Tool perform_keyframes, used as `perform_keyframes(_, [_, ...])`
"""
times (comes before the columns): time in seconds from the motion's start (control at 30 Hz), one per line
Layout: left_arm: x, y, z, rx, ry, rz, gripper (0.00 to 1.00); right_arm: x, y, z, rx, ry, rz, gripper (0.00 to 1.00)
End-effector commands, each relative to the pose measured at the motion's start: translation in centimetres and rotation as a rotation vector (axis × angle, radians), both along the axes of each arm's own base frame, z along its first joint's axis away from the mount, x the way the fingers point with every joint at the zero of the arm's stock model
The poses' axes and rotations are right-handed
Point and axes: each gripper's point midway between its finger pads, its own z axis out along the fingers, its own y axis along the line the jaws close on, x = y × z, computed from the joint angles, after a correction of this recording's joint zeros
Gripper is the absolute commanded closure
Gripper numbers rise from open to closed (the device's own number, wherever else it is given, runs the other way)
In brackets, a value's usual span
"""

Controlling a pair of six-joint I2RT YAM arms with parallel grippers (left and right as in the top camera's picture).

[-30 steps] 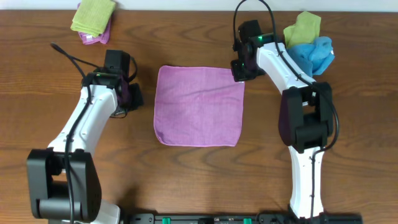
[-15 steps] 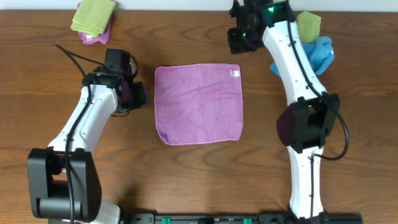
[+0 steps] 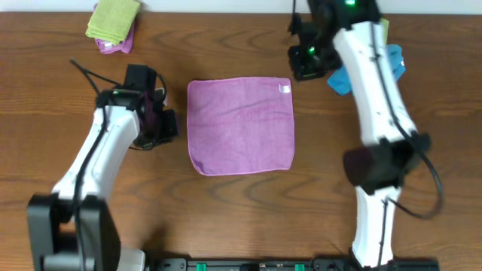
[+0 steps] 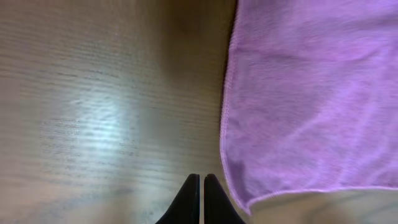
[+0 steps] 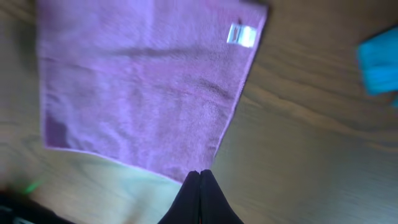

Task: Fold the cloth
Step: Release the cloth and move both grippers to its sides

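Note:
The mauve-purple cloth (image 3: 241, 126) lies flat and unfolded in the middle of the table, with its white tag (image 3: 285, 89) at the far right corner. My left gripper (image 3: 172, 125) sits just off the cloth's left edge. In the left wrist view its tips (image 4: 201, 179) are shut and empty over bare wood beside the cloth (image 4: 311, 93). My right gripper (image 3: 302, 65) is raised beyond the tag corner. Seen from the right wrist, it (image 5: 199, 173) is shut with nothing in it, high above the cloth (image 5: 143, 93) and the tag (image 5: 241, 35).
A yellow-green cloth (image 3: 113, 18) lies on a small purple one at the back left. At the back right a bright blue cloth (image 3: 395, 62) is partly hidden behind my right arm. It also shows in the right wrist view as a blue cloth (image 5: 378, 62).
My right gripper left the cloth's far right corner and rose back and to the right, uncovering the tag. My left gripper edged closer to the cloth's left edge.

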Motion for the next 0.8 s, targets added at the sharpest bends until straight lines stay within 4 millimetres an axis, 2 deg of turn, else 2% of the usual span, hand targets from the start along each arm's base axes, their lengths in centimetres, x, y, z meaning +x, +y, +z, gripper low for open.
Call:
perform_keyframes(0.0, [-0.5,2.2,5.5,0.104,-0.17,0.036,0.94,-3.3,-2.1,9.1,0.012,-0.228,-0.007,0.99])
perform_keyframes(0.07, [-1.5,2.9,7.9,0.129,-0.235,0.05,0.94,-5.4,-3.2,11.2,0.009,-0.274,-0.02,0.99])
perform_keyframes(0.13, [-2.9,2.9,9.8,0.118,-0.29,0.053,0.94,-7.8,-4.7,12.1,0.0,-0.294,-0.044,0.98])
perform_keyframes(0.2, [-4.0,2.6,10.3,0.096,-0.316,0.048,0.94,-9.6,-5.7,11.9,-0.002,-0.306,-0.063,0.98])
perform_keyframes(0.27, [-5.3,2.3,9.5,0.072,-0.312,0.048,0.94,-11.3,-6.8,10.8,-0.014,-0.307,-0.084,0.98])
perform_keyframes(0.33, [-6.9,1.7,7.4,0.031,-0.28,0.046,0.94,-13.1,-7.6,8.9,-0.009,-0.318,-0.101,0.99])
perform_keyframes(0.37, [-7.8,1.1,5.8,-0.014,-0.253,0.046,0.94,-14.1,-7.6,7.3,0.01,-0.333,-0.116,0.98])
perform_keyframes(0.47, [-8.9,0.0,2.6,-0.087,-0.196,0.067,0.94,-15.7,-7.1,2.9,0.074,-0.353,-0.147,0.98])
perform_keyframes(0.53, [-8.8,-0.7,1.1,-0.135,-0.188,0.081,0.94,-16.3,-6.8,-0.3,0.115,-0.353,-0.176,0.99])
perform_keyframes(0.63, [-8.3,-1.2,-0.3,-0.17,-0.178,0.105,0.94,-17.1,-5.0,-6.3,0.257,-0.272,-0.202,0.98])
perform_keyframes(0.77, [-7.9,-1.6,-1.9,-0.188,-0.12,0.108,0.94,-17.6,-3.7,-12.1,0.39,-0.14,-0.251,0.98])
